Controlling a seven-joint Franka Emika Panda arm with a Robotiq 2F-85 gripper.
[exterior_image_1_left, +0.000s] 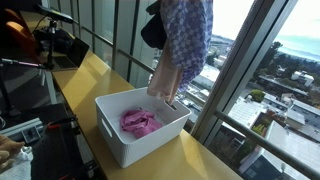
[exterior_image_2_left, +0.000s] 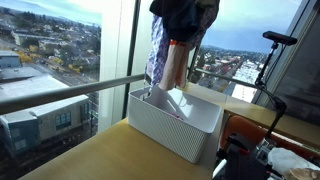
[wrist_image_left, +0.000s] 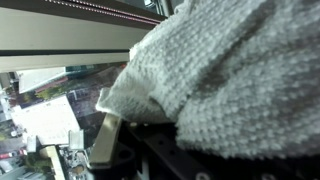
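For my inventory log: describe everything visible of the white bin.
The bin is white, rectangular and open-topped, plastic by its look, with ribbed walls and a slot handle in one end. It stands upright on the yellow table by the window. A pink cloth lies inside. A beige cloth hangs down to its rim; contact cannot be told.

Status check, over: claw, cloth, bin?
Claw raised above bin, jaws partly hidden under cloth. Checked cloth hangs off it, beige piece dangling over bin. Pink cloth inside bin.
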